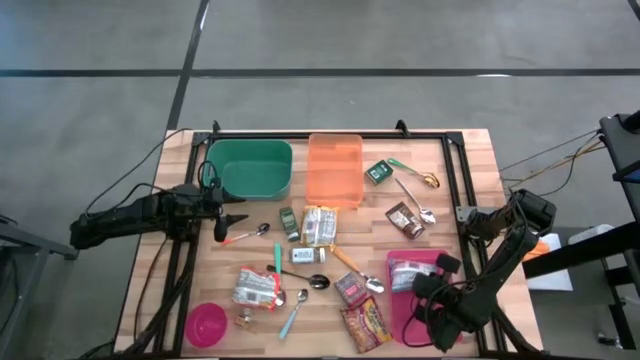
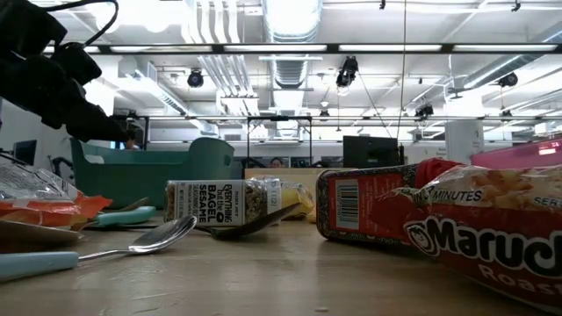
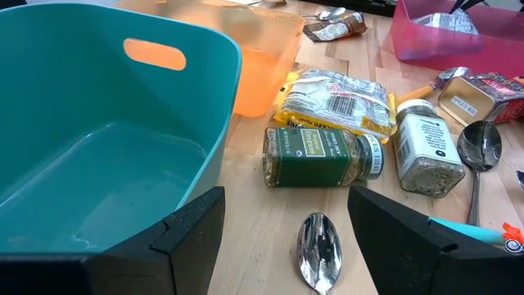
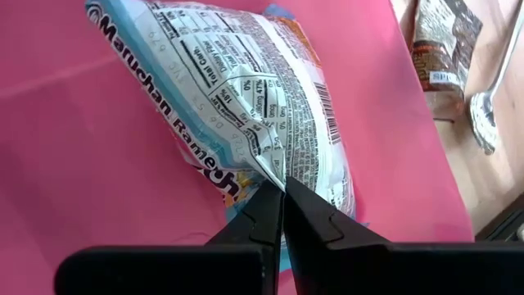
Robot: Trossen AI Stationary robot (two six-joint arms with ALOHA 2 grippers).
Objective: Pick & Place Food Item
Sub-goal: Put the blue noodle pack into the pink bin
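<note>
Closed on a pinch of crinkled wrapper: right gripper (image 4: 282, 190), dark fingers meeting at the edge of a ramen packet (image 4: 237, 98) printed with a nutrition panel and barcode. Packet lying flat in a smooth pink bin (image 1: 392, 300) at the near right of the slatted wooden table (image 1: 455, 180). Nearby, a red glossy noodle packet (image 1: 365, 325), a small tin (image 1: 351, 288) and a dark spoon (image 1: 318, 282). Farther left, left gripper (image 3: 282, 238) with jaws apart and empty, hovering over a polished spoon (image 3: 319, 250), just beside the rounded teal tub (image 3: 90, 139). Beyond it, two cylindrical spice jars (image 3: 323, 156) on their sides and a yellow-edged bag (image 3: 340, 98). At the far edge, a translucent orange bin (image 1: 335, 168). Brown packet (image 4: 442, 49) cut off in the right wrist view; most label text too small to read.
</note>
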